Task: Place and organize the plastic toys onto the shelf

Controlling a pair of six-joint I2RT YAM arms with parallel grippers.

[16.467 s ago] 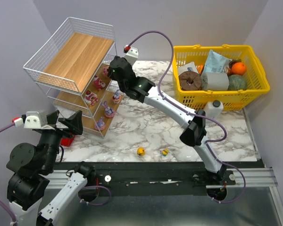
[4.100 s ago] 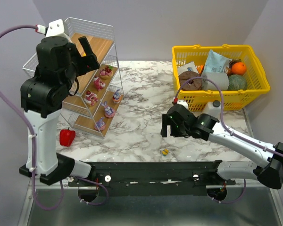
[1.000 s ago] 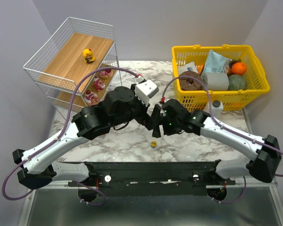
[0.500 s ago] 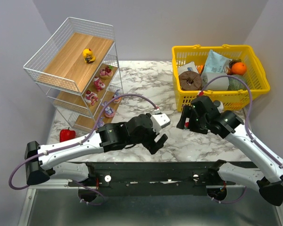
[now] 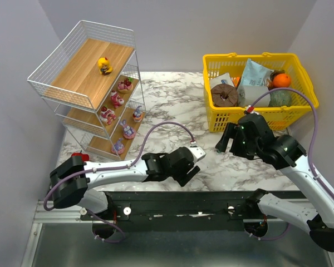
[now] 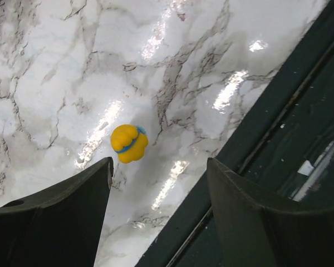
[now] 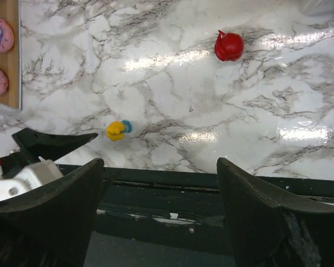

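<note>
Left gripper [image 6: 158,167], jaws wide, hangs over the yellow duck [image 6: 129,143] on the marble surface [image 6: 55,67] by its near edge; duck lies between the fingers, off-centre; right gripper [image 7: 159,162], also wide, is farther
</note>
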